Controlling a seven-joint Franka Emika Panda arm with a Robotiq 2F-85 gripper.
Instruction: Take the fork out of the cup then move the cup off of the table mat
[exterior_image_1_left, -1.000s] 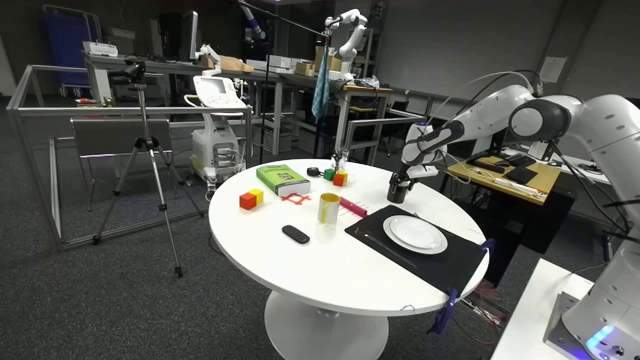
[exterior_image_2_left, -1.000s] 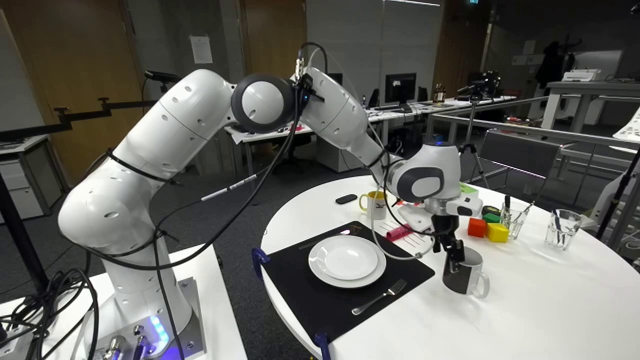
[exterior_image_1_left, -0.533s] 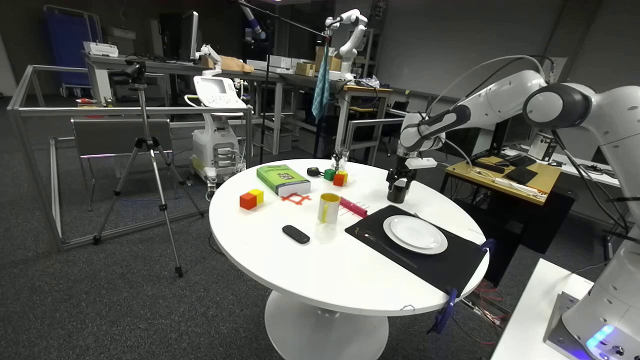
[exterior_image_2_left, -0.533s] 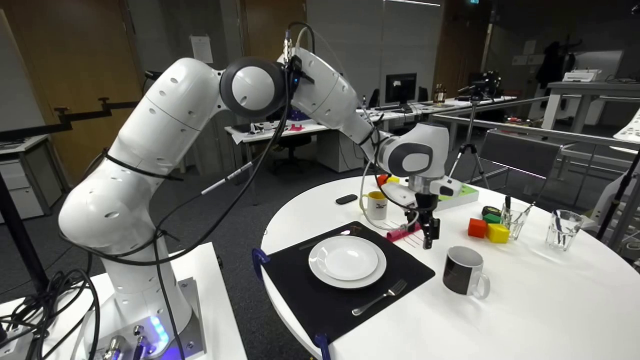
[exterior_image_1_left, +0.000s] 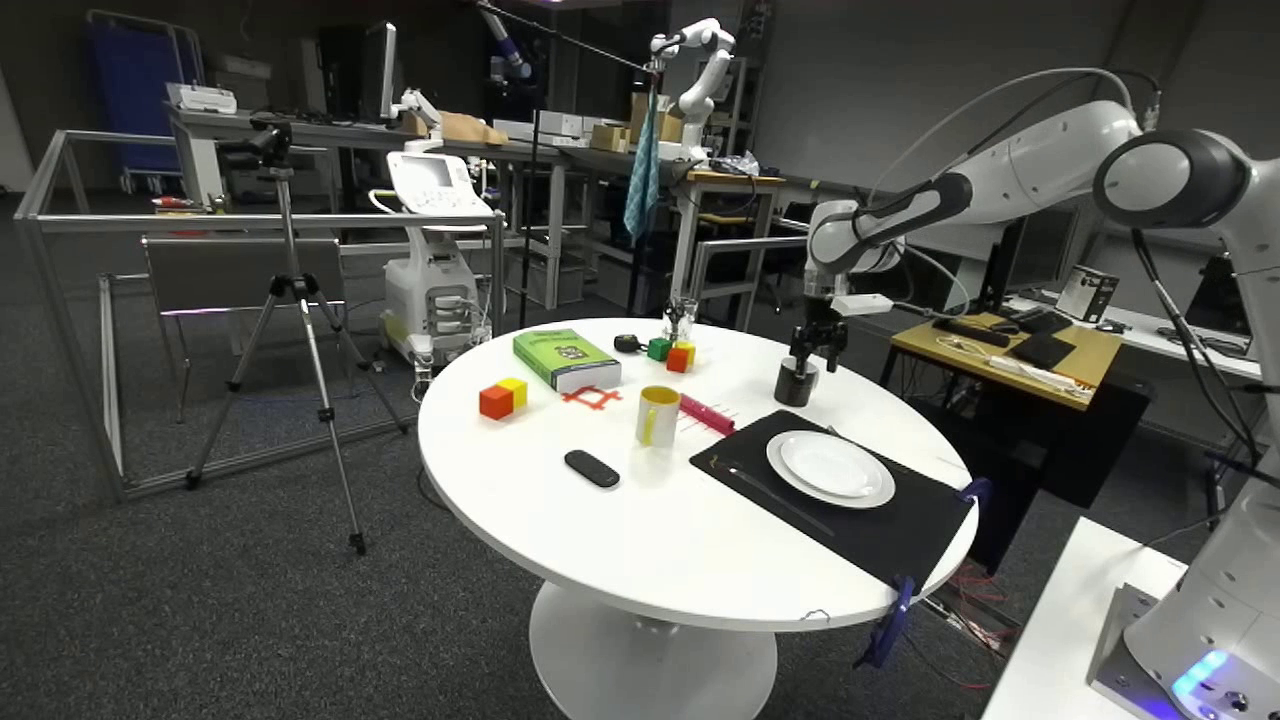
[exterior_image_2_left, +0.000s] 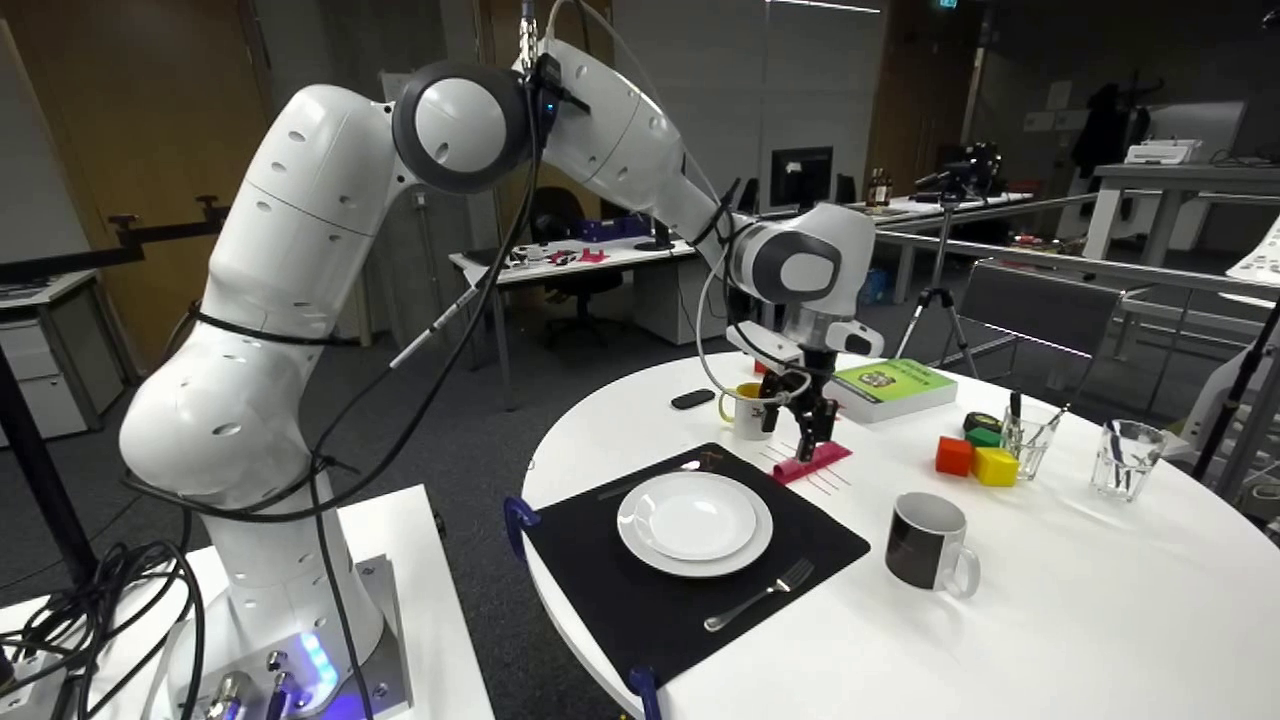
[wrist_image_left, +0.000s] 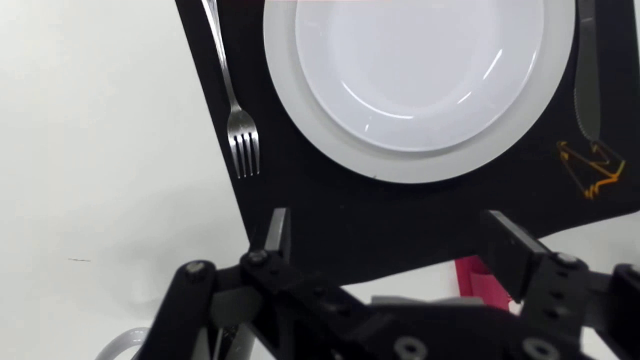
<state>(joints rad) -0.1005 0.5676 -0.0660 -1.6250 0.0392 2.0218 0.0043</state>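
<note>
The black cup (exterior_image_2_left: 912, 545), with a light handle, stands upright on the white table beside the mat's corner. It shows in both exterior views (exterior_image_1_left: 792, 388), and its light handle shows at the lower left of the wrist view (wrist_image_left: 122, 341). The fork (exterior_image_2_left: 762, 593) lies flat on the black table mat (exterior_image_2_left: 600, 590), beside the plate; it also shows in the wrist view (wrist_image_left: 242, 127). My gripper (exterior_image_2_left: 796, 430) is open and empty, above the table near the mat's far edge and apart from the cup. In the wrist view its fingers (wrist_image_left: 390, 222) are wide apart over the mat.
A white plate (exterior_image_2_left: 697, 520) and a knife (wrist_image_left: 587, 80) lie on the mat. Near the gripper are a pink piece (exterior_image_2_left: 815, 462) and a yellow-white mug (exterior_image_1_left: 657, 418). A green book (exterior_image_2_left: 890, 388), colored blocks (exterior_image_2_left: 953, 456) and glasses (exterior_image_2_left: 1125, 460) stand farther off.
My gripper was at the cup one second ago. It has moved up and back from the cup, toward the mat's far edge. The cup and fork have stayed in place.
</note>
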